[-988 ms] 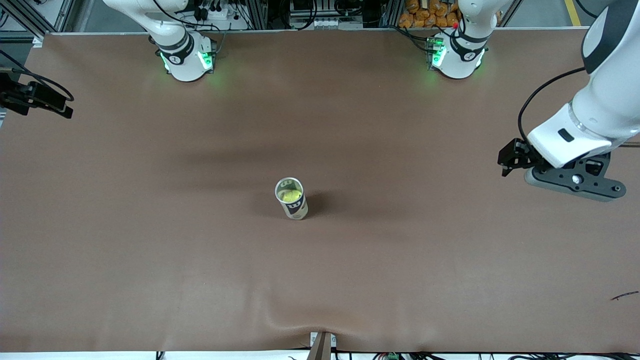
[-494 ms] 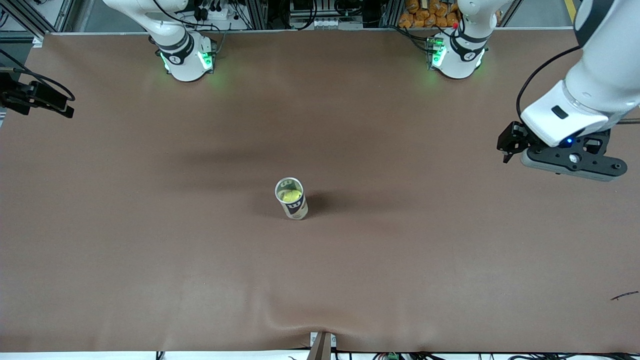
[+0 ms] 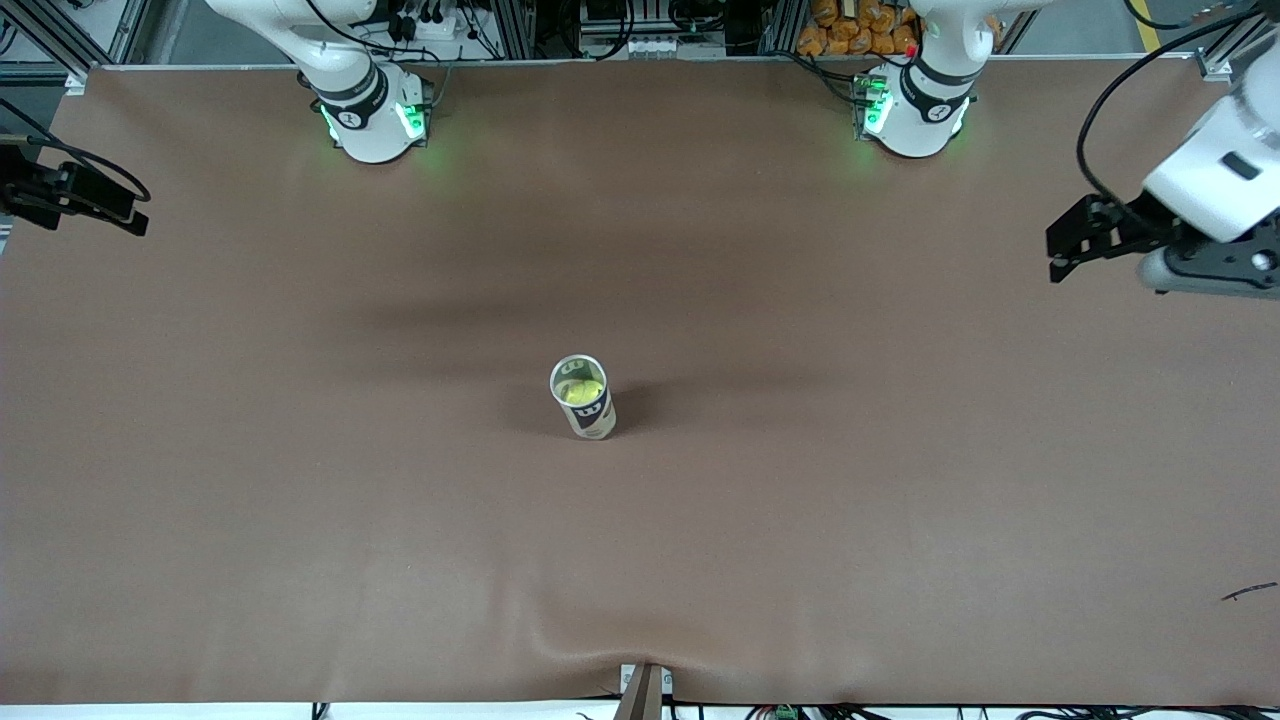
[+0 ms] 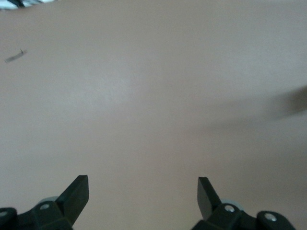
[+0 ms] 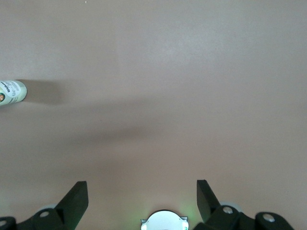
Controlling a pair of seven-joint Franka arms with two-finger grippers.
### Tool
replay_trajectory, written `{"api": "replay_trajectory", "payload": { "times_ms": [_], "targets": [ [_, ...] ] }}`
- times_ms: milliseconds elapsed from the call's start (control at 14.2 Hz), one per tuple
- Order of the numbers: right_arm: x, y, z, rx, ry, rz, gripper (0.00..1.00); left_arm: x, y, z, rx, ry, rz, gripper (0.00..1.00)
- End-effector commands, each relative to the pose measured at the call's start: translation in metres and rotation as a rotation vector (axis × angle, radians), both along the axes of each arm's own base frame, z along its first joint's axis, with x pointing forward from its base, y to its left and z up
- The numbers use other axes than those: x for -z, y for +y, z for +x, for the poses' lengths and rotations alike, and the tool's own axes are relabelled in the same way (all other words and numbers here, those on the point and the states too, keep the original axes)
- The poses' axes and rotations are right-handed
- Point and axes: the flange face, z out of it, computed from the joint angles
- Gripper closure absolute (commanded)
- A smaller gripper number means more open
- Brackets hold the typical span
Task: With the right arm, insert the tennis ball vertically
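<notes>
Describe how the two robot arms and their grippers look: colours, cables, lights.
Both arms are white with black joint bands, and green lights glow on their bases. The left gripper and right gripper have black angular fingers. A black cable loops along the left arm.

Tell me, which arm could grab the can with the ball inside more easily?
Probably right. The right gripper and left gripper both hang open over the ends of the table, away from the can, but only the right wrist view shows it.
</notes>
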Motion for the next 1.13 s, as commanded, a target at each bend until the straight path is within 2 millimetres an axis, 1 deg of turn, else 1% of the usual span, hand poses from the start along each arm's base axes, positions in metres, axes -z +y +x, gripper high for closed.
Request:
{"api": "replay_trajectory", "payload": {
  "times_ms": [0,71,282,424,565,776,918,1059],
  "targets": [
    [-0.006,0.001,-0.004,0.003,-0.001,-0.006,0.00,0.003,0.016,-0.032,-0.047,0.029,-0.047,0.00],
    [-0.007,0.002,-0.005,0.001,-0.003,-0.006,0.00,0.005,0.024,-0.040,-0.065,0.038,-0.054,0.00],
    [-0.007,0.000,-0.005,0.004,-0.003,-0.006,0.00,0.006,0.028,-0.071,-0.103,0.048,-0.047,0.00],
    [-0.007,0.000,-0.005,0.004,-0.003,-0.006,0.00,0.005,0.034,-0.084,-0.114,0.049,-0.046,0.00],
    [-0.006,0.000,-0.004,0.004,-0.001,-0.007,0.00,0.005,0.039,-0.089,-0.130,0.054,-0.041,0.00],
    [-0.006,0.000,-0.004,0.003,-0.001,-0.007,0.00,0.003,0.042,-0.086,-0.128,0.052,-0.006,0.00],
    [-0.006,0.000,-0.004,0.003,-0.001,-0.007,0.00,-0.006,0.040,-0.085,-0.117,0.026,0.037,0.00],
    [-0.006,0.000,-0.004,0.003,-0.001,-0.007,0.00,-0.008,0.039,-0.086,-0.113,0.027,0.039,0.00]
  ]
}}
